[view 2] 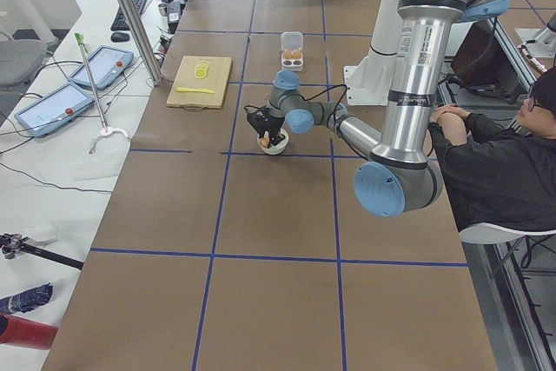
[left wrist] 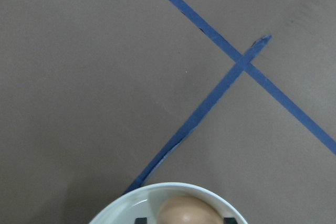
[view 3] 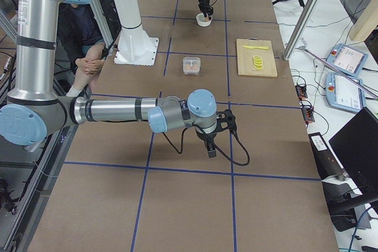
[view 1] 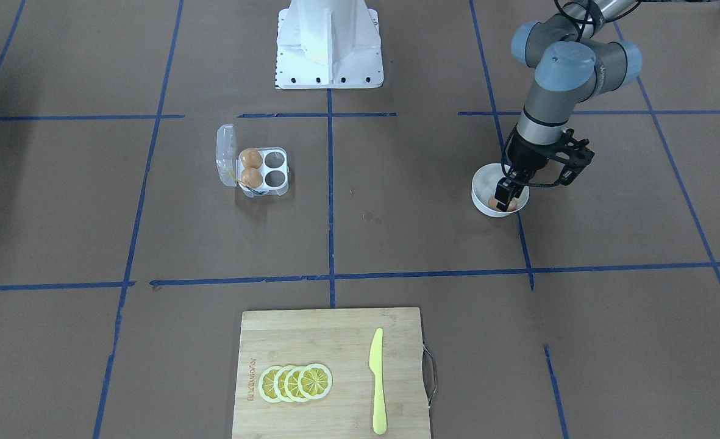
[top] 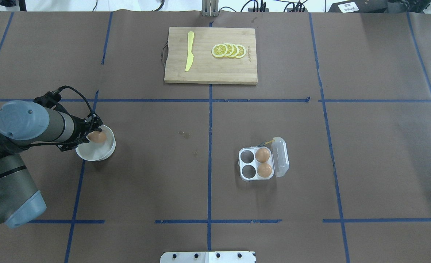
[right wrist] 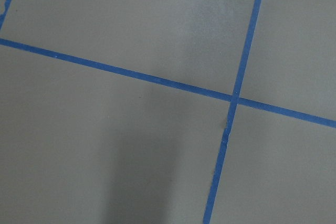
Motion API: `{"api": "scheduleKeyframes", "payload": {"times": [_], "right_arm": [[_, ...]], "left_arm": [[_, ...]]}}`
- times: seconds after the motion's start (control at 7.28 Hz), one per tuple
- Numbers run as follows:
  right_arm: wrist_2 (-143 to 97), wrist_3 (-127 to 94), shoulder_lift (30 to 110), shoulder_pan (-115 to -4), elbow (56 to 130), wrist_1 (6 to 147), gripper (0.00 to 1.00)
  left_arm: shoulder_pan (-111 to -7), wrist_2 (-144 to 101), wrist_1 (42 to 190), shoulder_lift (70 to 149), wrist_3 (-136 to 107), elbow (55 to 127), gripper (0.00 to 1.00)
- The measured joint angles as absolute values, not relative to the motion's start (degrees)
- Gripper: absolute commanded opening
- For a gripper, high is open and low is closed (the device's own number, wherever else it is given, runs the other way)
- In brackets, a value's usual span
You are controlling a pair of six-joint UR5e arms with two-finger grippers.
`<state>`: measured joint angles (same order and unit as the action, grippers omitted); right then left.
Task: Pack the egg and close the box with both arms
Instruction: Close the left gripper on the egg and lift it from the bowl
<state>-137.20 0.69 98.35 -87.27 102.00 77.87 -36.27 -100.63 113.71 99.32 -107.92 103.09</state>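
One orange-brown egg (top: 98,137) lies in a round white bowl (top: 102,154) at the table's left. My left gripper (top: 91,134) reaches down into the bowl with its fingers on either side of this egg, and they look open. The left wrist view shows the egg (left wrist: 186,211) between two dark fingertips (left wrist: 140,220). The box (top: 247,164) stands right of centre, with its clear lid (top: 281,157) swung open. Two eggs (top: 262,155) fill the cells beside the lid; the other two cells are empty. My right gripper (view 3: 211,147) hangs low over bare table, far from the box, and I cannot tell if it is open or shut.
A wooden cutting board (top: 210,71) at the far edge carries a yellow knife (top: 189,51) and several lemon slices (top: 229,50). The white pedestal base (view 1: 329,49) stands at the robot's side. A seated person (view 2: 491,158) is beside the table.
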Motion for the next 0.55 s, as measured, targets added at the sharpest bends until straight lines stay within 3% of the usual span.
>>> {"api": "scheduleKeyframes", "payload": {"times": [0.41,0.55], "right_arm": [[-137.2,0.7,98.4,-87.5,102.3,77.9,1.0],[-137.2,0.7,98.4,-87.6,102.4,77.9,1.0]], "left_arm": [[-36.2,-100.6,113.7,100.8,-107.9,100.9,0.57],[-36.2,-100.7,113.7,101.0,-107.7,100.7,0.43]]}}
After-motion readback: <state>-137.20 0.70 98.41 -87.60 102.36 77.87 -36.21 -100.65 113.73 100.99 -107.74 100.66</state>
